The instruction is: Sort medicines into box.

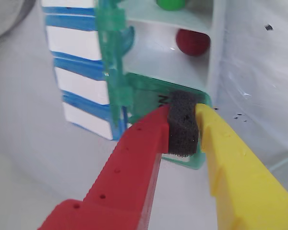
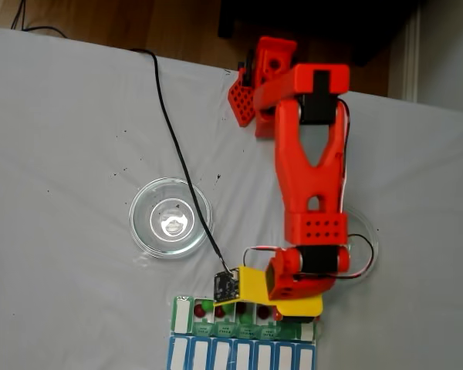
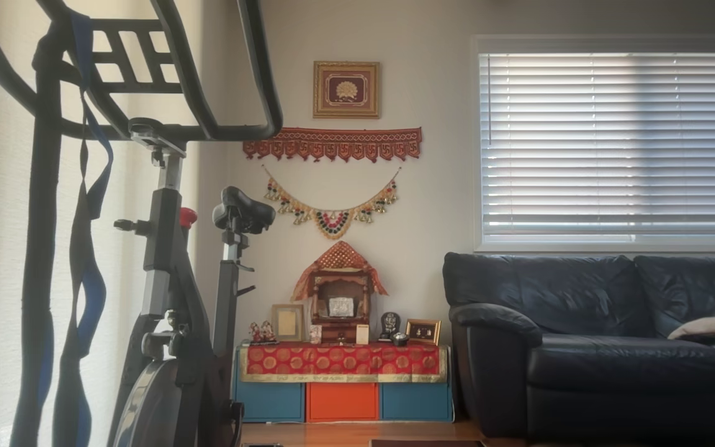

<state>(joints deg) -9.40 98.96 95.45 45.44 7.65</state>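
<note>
In the wrist view my gripper [image 1: 185,114], one finger red and one yellow with a black foam pad between them, is shut with its tip pressed on a closed green lid at the near end of the box [image 1: 215,62]. The open white compartment just beyond holds a dark red medicine ball [image 1: 192,42]. A green ball [image 1: 172,4] lies in the one after it. In the fixed view my red arm [image 2: 309,177] reaches down over the box [image 2: 183,316] at the table's lower edge. Several red and green balls show in its open compartments.
A blue-lidded organizer row [image 1: 77,76] [image 2: 243,356] lies right alongside the box. One clear glass dish [image 2: 170,217] stands on the white cloth left of the arm, and another dish [image 2: 368,231] sits partly under it. A black cable [image 2: 177,154] runs across the cloth.
</note>
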